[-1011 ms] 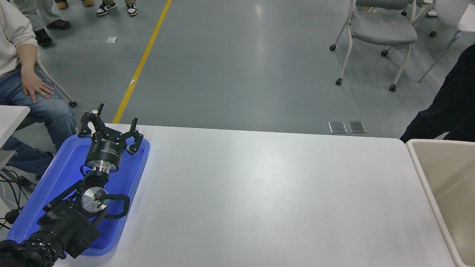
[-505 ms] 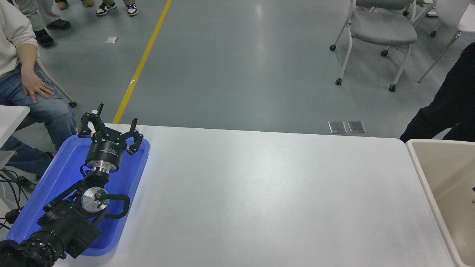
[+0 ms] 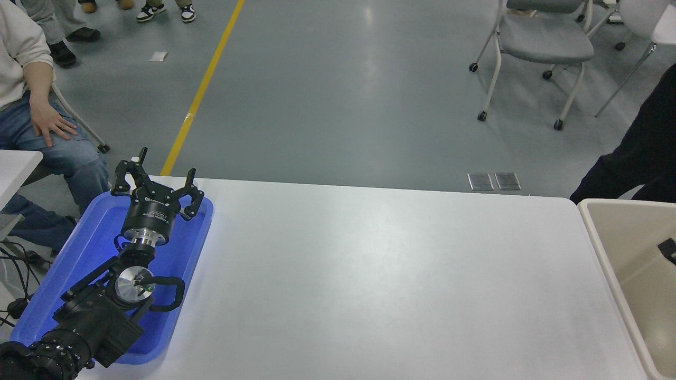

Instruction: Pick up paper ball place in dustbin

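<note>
The dustbin [image 3: 623, 201] is a cream plastic bin standing at the table's right end, cut off by the picture's edge. The paper ball is not in view. A small black part of my right arm [image 3: 668, 248] pokes in from the right edge over the bin's inside; too little of it shows to tell how the gripper stands. My left gripper [image 3: 158, 177] is open and empty, parked over the blue tray [image 3: 79, 248] at the lower left.
The white table [image 3: 369, 274] lies between the tray and the bin. A seated person in jeans [image 3: 47, 142] is at the far left. A person in dark clothes [image 3: 634, 153] stands behind the bin. Grey chairs [image 3: 544, 42] stand on the floor beyond.
A black part of my right arm has come into view over the bin at the right edge. A small brown speck seen low in the bin half a second ago no longer shows. The left arm has not moved.
</note>
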Robot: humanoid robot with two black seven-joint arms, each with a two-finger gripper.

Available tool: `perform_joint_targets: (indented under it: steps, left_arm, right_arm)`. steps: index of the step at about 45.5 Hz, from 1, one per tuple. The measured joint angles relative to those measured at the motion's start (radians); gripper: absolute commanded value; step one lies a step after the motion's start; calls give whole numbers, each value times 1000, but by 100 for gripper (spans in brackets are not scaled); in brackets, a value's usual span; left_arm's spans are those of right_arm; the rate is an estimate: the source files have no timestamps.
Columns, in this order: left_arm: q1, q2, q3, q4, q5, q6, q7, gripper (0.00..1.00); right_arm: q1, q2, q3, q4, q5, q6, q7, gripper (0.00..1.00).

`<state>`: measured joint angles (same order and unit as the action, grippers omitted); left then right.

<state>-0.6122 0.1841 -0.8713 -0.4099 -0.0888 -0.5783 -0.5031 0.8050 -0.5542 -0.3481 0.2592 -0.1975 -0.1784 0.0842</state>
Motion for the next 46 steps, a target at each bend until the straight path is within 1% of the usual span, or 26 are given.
perform_joint_targets:
  steps: [7, 17, 22, 37, 40, 42, 46]
  left_arm:
    - [0, 0, 0, 0, 0, 0, 0, 100]
    - [0, 0, 0, 0, 0, 0, 0, 100]
    - [0, 0, 0, 0, 0, 0, 0, 100]
    - [0, 0, 0, 0, 0, 0, 0, 100]
    - [0, 0, 0, 0, 0, 0, 0, 100]
    - [0, 0, 0, 0, 0, 0, 0, 100]
    - [0, 0, 0, 0, 0, 0, 0, 100]
  right_arm:
    - [129, -25, 45, 125, 4, -1, 0, 100]
    - [223, -18, 226, 224, 7, -5, 0, 100]
    - [239, -8, 353, 243, 8, -9, 0, 100]
    - [169, 51, 872, 269, 7, -8, 11, 100]
    - [145, 65, 962, 274, 4, -5, 23, 100]
    - [127, 75, 1018, 277, 2, -4, 39, 100]
    - [96, 92, 1102, 284, -2, 3, 83, 100]
